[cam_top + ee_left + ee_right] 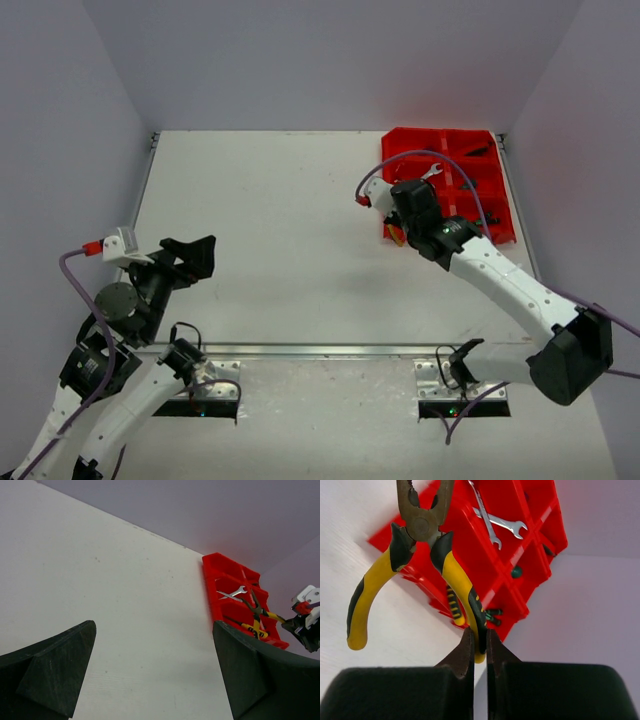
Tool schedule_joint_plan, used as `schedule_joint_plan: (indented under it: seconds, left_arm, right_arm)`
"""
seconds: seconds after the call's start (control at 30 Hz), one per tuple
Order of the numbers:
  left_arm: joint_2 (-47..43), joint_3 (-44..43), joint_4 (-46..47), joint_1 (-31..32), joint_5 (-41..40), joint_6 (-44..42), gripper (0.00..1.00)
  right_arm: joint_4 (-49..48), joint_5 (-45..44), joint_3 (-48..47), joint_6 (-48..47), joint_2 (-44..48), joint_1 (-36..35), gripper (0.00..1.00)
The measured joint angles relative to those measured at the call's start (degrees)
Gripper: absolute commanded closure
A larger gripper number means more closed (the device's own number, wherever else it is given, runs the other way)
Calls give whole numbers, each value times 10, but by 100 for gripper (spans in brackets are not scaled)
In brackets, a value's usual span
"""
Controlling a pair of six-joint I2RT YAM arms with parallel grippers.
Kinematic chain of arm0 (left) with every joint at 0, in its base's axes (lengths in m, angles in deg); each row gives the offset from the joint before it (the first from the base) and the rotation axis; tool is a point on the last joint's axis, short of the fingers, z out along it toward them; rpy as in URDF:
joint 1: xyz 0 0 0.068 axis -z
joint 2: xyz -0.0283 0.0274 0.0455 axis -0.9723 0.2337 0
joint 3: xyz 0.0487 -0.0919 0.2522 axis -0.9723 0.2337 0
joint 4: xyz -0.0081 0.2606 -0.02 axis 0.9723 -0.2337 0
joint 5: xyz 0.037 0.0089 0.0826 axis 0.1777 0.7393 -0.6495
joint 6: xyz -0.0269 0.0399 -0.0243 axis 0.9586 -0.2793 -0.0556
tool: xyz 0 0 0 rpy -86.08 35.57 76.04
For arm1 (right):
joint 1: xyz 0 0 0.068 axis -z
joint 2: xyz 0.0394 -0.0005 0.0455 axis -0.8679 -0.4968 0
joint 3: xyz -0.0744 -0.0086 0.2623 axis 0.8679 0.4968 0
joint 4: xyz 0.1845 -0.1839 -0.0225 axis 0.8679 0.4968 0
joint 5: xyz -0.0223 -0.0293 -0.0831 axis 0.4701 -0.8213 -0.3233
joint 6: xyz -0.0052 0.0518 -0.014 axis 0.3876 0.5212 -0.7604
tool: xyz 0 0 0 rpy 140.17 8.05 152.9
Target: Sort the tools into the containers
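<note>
Currently the right gripper [479,636] is pinched tight on one yellow handle of the pliers [422,527]. They hang nose-away at the near-left corner of the tray [540,505], with the free handle out over the table [280,200]. A striped yellow handle [452,605] lies in the corner bin [420,580], so that bin looks like the target. The wrenches [496,522] lie in a bin further on. Best to carry the pliers wholly inside the bin walls, lower them, then let go, so the splayed handle does not catch the rim. The left gripper [198,256] stands wide and empty, well apart.
</note>
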Motion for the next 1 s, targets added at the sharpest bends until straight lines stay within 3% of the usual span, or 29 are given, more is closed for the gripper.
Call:
schedule_joint_plan:
  seconds: [0.2,0.37,0.67,1.0]
  left_arm:
    - [0,2,3,0,16,-7,0]
    - [-12,4,3,0,21,-11,0]
    - [-49,4,10,0,28,-12,0]
    - [-50,4,10,0,31,-13,0]
  right_arm:
    - [5,31,-10,-139,-34,113,100]
    - [3,49,-28,-213,-86,167,100]
    - [1,58,-93,-280,-164,180,100]
    - [-4,64,-86,-296,-173,190,100]
